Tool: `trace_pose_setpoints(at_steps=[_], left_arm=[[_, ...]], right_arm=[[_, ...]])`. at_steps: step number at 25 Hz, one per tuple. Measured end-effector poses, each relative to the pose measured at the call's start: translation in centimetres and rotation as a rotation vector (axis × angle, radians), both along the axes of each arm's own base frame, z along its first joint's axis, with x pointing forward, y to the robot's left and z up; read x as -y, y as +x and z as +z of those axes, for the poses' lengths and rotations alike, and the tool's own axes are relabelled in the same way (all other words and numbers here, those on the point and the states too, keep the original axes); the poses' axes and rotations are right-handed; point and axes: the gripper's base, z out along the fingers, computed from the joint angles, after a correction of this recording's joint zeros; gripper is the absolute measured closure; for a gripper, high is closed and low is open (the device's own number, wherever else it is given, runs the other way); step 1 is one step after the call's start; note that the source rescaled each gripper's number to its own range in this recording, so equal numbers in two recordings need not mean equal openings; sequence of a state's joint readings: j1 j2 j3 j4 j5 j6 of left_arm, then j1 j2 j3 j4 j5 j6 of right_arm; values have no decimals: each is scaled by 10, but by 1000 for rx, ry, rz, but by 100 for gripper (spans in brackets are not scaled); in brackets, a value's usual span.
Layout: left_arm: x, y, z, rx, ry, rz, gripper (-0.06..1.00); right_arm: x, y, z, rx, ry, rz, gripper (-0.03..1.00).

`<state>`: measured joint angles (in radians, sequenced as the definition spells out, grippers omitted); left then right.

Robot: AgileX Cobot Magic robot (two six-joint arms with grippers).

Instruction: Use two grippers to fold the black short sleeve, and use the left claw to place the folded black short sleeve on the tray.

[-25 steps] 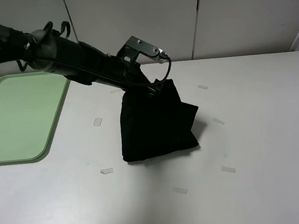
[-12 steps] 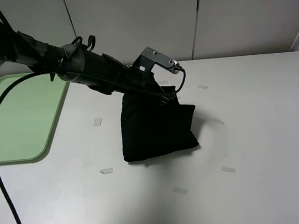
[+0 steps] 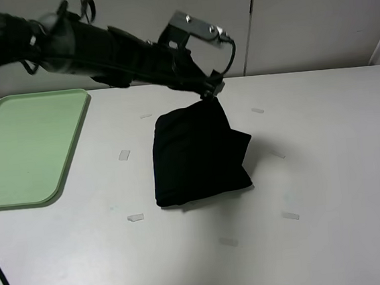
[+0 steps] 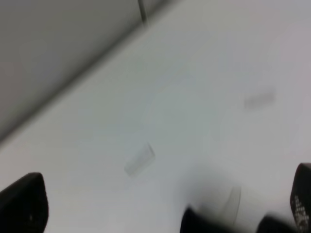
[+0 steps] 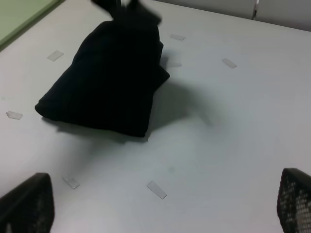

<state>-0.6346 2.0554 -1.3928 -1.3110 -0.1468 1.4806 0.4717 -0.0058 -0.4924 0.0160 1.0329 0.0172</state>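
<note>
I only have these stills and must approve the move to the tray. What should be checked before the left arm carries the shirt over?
1. Black short sleeve folded into a bundle: ok.
2. Bundle held by left claw: not ok; jaw tips are open well above its top edge.
3. Bundle clear of the table: not ok, its bottom rests there.
4. Tray free of other things: ok.
5. Right gripper clear of the bundle: ok, open.

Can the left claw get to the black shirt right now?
Probably yes. The left claw hangs open well above the far top edge of the shirt, and nothing sits between them. The shirt lies folded on the table, off the tray.
</note>
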Motion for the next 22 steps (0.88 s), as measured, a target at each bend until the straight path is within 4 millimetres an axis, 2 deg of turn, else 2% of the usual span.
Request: trace_pose_setpoints(at_steps=[2, 4, 8, 15, 22], left_arm=[[-5, -11, 25, -8, -77, 15, -6], [-13, -23, 39, -56, -153, 23, -6], [-40, -46, 45, -253, -330, 28, -6], [-103, -73, 22, -560, -499, 117, -6], [-143, -91, -13, -719, -528, 228, -6]], right_arm=[[0, 0, 0, 0, 0, 0, -3], [0, 0, 0, 0, 0, 0, -3], [0, 0, 0, 0, 0, 0, -3], [0, 0, 0, 0, 0, 0, -3], [0, 0, 0, 0, 0, 0, -3]])
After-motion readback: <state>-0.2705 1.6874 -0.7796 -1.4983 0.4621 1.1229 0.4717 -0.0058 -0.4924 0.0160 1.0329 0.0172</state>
